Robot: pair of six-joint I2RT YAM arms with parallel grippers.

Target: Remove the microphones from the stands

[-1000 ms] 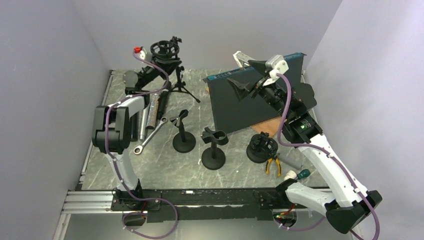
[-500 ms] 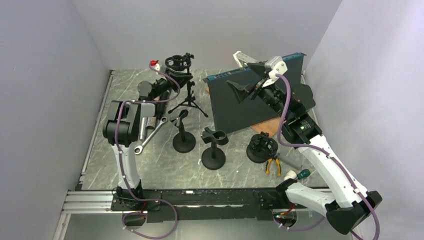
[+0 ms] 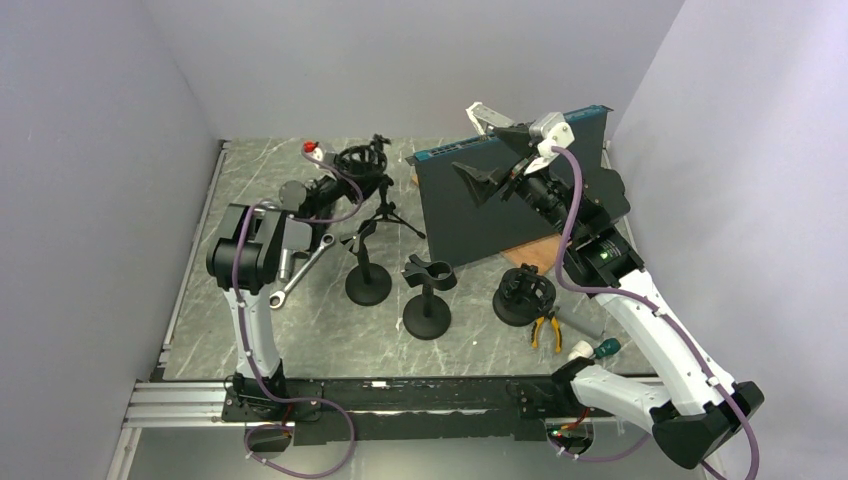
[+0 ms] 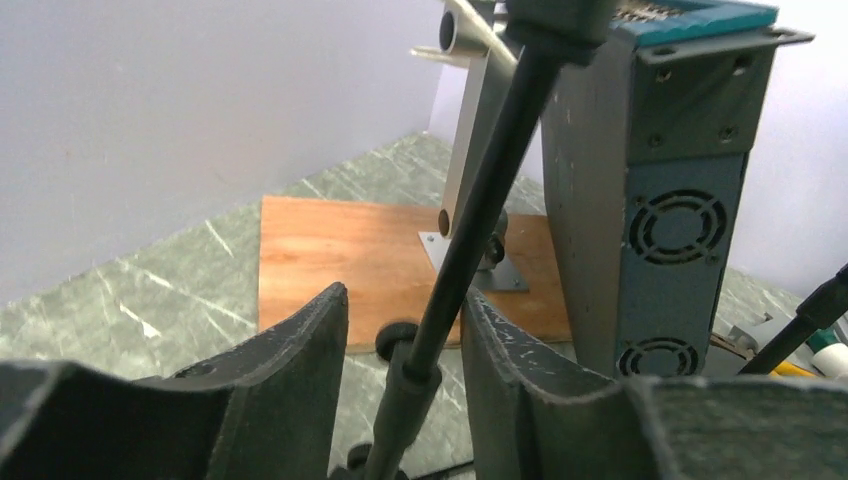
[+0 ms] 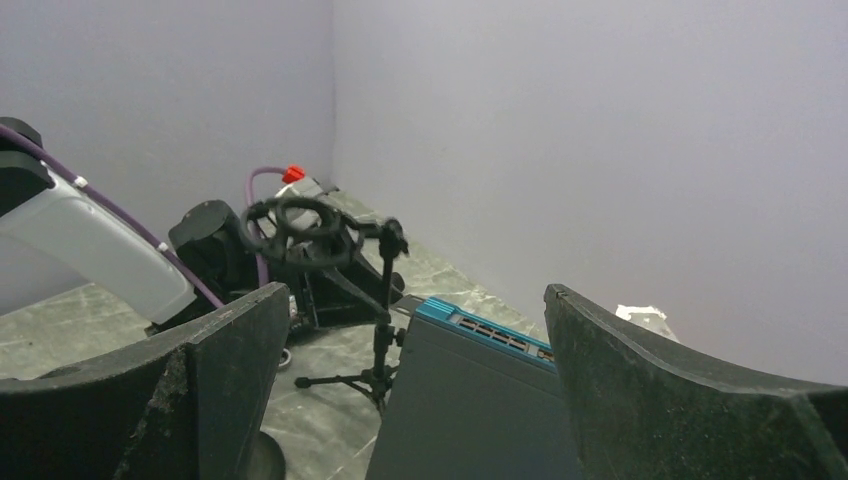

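The microphone (image 3: 287, 256) is off the stand and lies flat on the marble table (image 3: 470, 345) at the left. Its long axis runs roughly near-to-far beside the wrench (image 3: 303, 268). The left arm covers most of it, so only a silver stretch shows and I cannot tell which end is the head. The tripod stand (image 3: 380, 195) stands on its feet right of that, its empty shock-mount ring (image 3: 360, 160) at the top and to the left of the pole. The left gripper (image 4: 405, 300) has its fingers parted, and the stand's pole (image 4: 487, 190) passes between them. Daylight shows on the pole's left side, while its right side looks close to, perhaps touching, the other finger. The right gripper (image 3: 500, 152) hangs spread wide and empty above the upright rack box (image 3: 495, 215). Open floor lies between the left arm and the left wall and along the near edge. The middle is crowded by two round-based desk stands (image 3: 368, 275) (image 3: 428, 305), and the tripod's feet sit near the rack's corner. A second ago the stand was held up off the table with the jaws pinched on it. Since then it has come down onto the table, and the grip has loosened.
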